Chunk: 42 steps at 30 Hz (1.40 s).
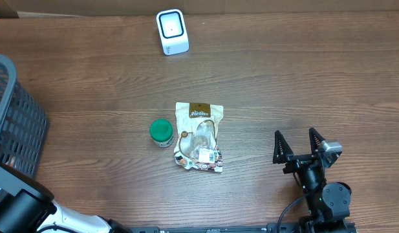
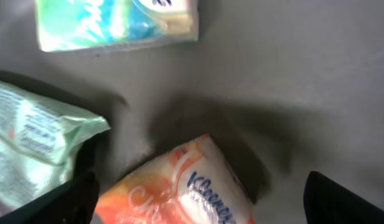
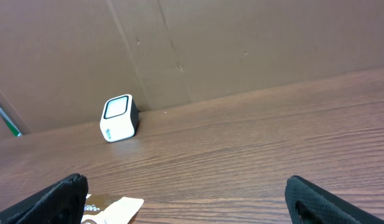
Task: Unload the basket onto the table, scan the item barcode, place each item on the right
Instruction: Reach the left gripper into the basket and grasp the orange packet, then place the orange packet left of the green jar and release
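Observation:
A white barcode scanner (image 1: 172,32) stands at the table's far edge, and the right wrist view shows the scanner (image 3: 119,117) against a cardboard wall. A white-and-brown snack bag (image 1: 199,137) lies flat mid-table with a small label near its lower end; one corner of the bag (image 3: 111,210) shows in the right wrist view. My right gripper (image 1: 295,133) rests open at the lower right, nothing between its fingers (image 3: 304,193). My left gripper (image 2: 199,180) is open over an orange Kleenex pack (image 2: 173,196), which lies between the spread fingers. The left gripper is only partly visible in the overhead view.
A green-lidded jar (image 1: 161,132) stands just left of the snack bag. A dark mesh basket (image 1: 11,123) sits at the left edge. In the left wrist view a pale green packet (image 2: 36,137) and a teal-and-white pack (image 2: 117,22) lie on a grey floor (image 2: 291,81).

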{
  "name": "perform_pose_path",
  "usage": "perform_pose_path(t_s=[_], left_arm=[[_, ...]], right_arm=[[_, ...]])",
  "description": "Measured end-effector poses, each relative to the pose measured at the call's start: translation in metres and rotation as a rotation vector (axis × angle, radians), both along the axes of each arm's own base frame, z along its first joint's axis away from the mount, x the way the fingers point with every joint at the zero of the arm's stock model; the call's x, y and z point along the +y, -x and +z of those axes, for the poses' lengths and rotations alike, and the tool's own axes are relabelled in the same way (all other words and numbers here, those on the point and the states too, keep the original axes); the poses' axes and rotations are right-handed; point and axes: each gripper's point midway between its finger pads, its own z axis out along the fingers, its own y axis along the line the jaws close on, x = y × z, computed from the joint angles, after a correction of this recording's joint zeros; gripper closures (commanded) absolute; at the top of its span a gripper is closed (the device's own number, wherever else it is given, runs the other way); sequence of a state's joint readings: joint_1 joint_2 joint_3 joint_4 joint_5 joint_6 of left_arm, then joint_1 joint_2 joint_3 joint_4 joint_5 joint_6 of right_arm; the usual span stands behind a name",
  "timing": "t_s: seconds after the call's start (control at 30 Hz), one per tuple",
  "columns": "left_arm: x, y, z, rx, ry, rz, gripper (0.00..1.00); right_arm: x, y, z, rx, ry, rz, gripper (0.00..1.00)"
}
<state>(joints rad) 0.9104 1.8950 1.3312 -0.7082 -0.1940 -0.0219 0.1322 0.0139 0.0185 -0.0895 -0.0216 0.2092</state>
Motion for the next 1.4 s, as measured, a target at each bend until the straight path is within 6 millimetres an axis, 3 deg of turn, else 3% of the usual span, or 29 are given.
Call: perform_pose_path(t_s=[0.17,0.27,0.3,0.37,0.43,0.77,0.87,0.97,1.17,1.3,1.4], left_arm=[[0.005,-0.003,-0.004,-0.015,-0.030,-0.006,0.19],[0.005,-0.003,-0.005,-0.015,-0.031,-0.006,0.32],[0.005,-0.003,-0.005,-0.014,-0.030,-0.006,0.40],[0.005,-0.003,-0.008,-0.008,-0.026,-0.014,0.75],[0.005,-0.002,-0.012,0.000,-0.021,-0.015,0.96],[-0.004,0.002,-0.012,0.031,0.037,-0.012,0.96],[-0.007,-0.004,-0.002,0.014,0.090,0.001,0.96],[0.001,-0.020,0.029,-0.049,0.098,0.022,0.96],[0.019,-0.056,0.134,-0.249,0.040,0.053,0.96],[0.004,-0.072,0.201,-0.401,0.054,0.046,0.96],[-0.025,-0.084,0.246,-0.501,0.084,-0.007,0.96]], right_arm=[[0.000,0.000,0.000,0.000,0.000,0.000,0.00],[0.000,0.000,0.000,0.000,0.000,0.000,0.00],[0.000,0.000,0.000,0.000,0.000,0.000,0.00],[0.000,0.000,0.000,0.000,0.000,0.000,0.00],[0.000,0.000,0.000,0.000,0.000,0.000,0.00],[0.000,0.000,0.000,0.000,0.000,0.000,0.00],[0.000,0.000,0.000,0.000,0.000,0.000,0.00],[0.000,0.000,0.000,0.000,0.000,0.000,0.00],[0.000,0.000,0.000,0.000,0.000,0.000,0.00],[0.000,0.000,0.000,0.000,-0.001,0.001,0.00],[0.000,0.000,0.000,0.000,0.000,0.000,0.00]])
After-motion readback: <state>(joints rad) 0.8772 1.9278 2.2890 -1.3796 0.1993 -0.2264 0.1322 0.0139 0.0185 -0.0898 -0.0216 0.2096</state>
